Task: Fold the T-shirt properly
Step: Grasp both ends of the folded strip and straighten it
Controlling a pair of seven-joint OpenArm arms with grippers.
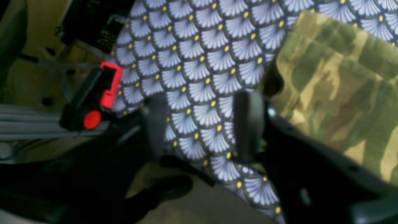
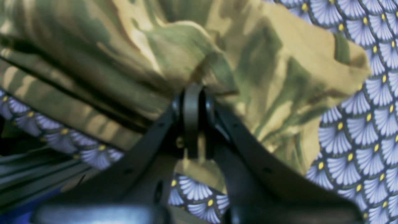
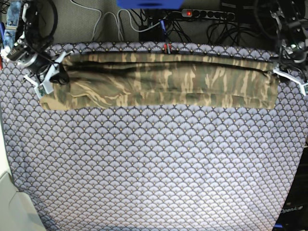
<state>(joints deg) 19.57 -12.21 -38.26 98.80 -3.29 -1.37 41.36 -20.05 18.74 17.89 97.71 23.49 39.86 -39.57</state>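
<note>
The camouflage T-shirt (image 3: pixel 163 82) lies as a long folded band across the far part of the blue-grey scallop-patterned tablecloth (image 3: pixel 154 168). My right gripper (image 3: pixel 57 74) is at the band's left end in the base view. In the right wrist view it (image 2: pixel 192 91) is shut on a bunched fold of the T-shirt (image 2: pixel 255 62). My left gripper (image 3: pixel 285 74) is at the band's right end. In the left wrist view it (image 1: pixel 202 102) is open and empty over the tablecloth (image 1: pixel 199 62), with the T-shirt (image 1: pixel 335 84) just beside its right finger (image 1: pixel 248 124).
A red and black clamp (image 1: pixel 107 84) grips the table's edge near the left gripper. A power strip (image 3: pixel 207 14) and cables lie behind the table's far edge, and a blue object (image 3: pixel 149 4) stands there.
</note>
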